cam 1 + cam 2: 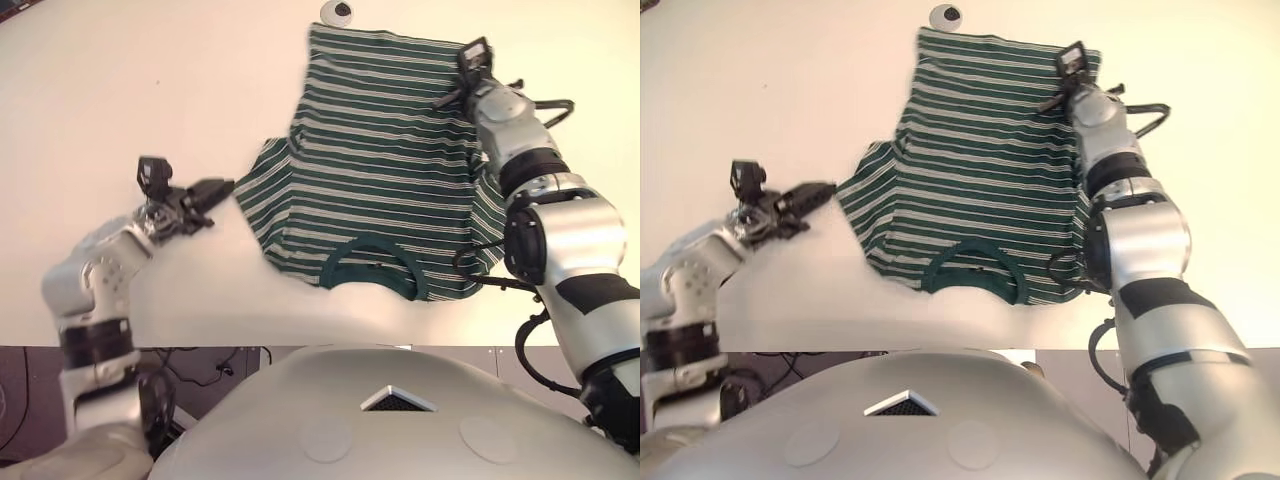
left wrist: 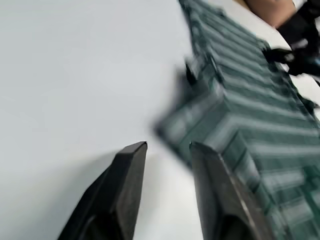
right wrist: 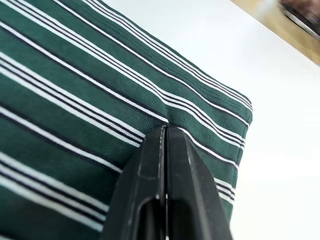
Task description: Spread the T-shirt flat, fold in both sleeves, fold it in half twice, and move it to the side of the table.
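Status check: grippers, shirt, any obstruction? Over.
Left gripper open, beside a sleeve. Right gripper shut on T-shirt at far hem corner. Shirt mostly spread, collar toward robot. Small round disc by far hem, not obstructing.

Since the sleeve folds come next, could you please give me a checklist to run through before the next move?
1. T-shirt spread flat: not ok, fabric ripples along its left side.
2. Left sleeve laid out: ok, it points toward the left gripper.
3. Right sleeve laid out: cannot tell, the right arm covers most of it.
4. Left gripper free: ok, open and empty just off the sleeve.
5. Right gripper hold: ok, shut on the far hem corner.
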`<action>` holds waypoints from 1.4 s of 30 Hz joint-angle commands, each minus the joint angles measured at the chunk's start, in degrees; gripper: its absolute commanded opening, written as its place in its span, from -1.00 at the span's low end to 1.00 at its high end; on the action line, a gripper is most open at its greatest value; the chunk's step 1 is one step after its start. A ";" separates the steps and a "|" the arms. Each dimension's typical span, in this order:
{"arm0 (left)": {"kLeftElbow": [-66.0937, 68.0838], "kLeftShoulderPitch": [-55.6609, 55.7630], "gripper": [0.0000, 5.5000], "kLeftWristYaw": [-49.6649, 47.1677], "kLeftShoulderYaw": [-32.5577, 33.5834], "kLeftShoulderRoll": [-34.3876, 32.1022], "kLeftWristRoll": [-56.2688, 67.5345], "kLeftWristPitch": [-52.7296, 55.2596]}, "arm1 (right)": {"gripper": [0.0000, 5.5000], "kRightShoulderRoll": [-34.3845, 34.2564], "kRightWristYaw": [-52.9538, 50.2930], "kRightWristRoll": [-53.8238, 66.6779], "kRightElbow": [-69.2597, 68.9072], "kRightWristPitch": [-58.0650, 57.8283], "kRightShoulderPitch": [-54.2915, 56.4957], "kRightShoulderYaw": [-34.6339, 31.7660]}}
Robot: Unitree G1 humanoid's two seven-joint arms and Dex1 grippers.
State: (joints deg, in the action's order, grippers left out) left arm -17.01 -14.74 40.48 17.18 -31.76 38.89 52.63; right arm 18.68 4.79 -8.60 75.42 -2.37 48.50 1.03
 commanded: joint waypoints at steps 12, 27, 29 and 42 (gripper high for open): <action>15.51 16.19 -0.43 -13.25 -6.24 8.81 -5.90 -1.83 | -1.00 -4.65 6.42 -0.55 -3.22 12.37 2.47 0.64; 26.14 23.04 -0.43 -14.76 -9.90 14.26 -8.06 -4.73 | -1.00 -2.94 9.79 1.42 -11.50 12.46 -1.09 -0.46; 26.84 23.38 -0.49 -14.62 -10.18 14.56 -8.29 -5.21 | -1.00 -3.09 9.68 1.22 -11.33 12.44 -1.04 -0.27; 26.83 21.15 -0.99 -14.39 -5.13 15.27 -7.43 -13.23 | -1.00 -1.97 7.46 1.45 -10.34 12.64 -0.04 -1.06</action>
State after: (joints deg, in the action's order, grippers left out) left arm 11.06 9.57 27.47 8.98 -15.62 30.60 38.62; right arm 14.70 12.68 -7.22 64.88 10.62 47.17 0.50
